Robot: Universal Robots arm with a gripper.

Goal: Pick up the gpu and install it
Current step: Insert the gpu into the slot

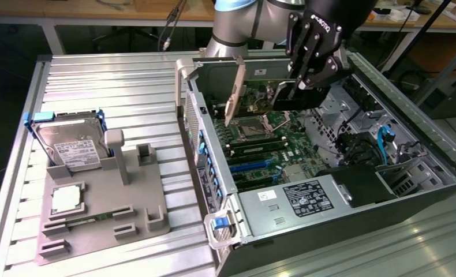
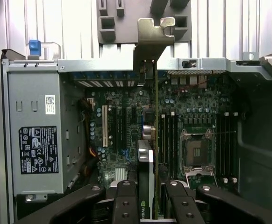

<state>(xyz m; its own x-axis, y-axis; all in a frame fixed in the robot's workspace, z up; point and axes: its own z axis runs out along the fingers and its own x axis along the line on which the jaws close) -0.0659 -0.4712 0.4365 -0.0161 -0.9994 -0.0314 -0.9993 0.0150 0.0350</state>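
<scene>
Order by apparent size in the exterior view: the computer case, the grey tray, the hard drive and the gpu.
1. computer case
2. grey tray
3. hard drive and gpu: they look alike, and the gpu is seen at an angle, so unranked.

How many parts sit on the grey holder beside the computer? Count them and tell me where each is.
3. The hard drive leans at the far end of the grey holder; the processor chip lies flat nearer; the memory stick lies nearest the camera. None seems hidden.

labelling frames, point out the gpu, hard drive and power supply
gpu (image 2: 151, 44), wrist view, on its metal bracket
hard drive (image 1: 77, 152), exterior view, on its white label
power supply (image 1: 309, 197), exterior view, on its label
</scene>
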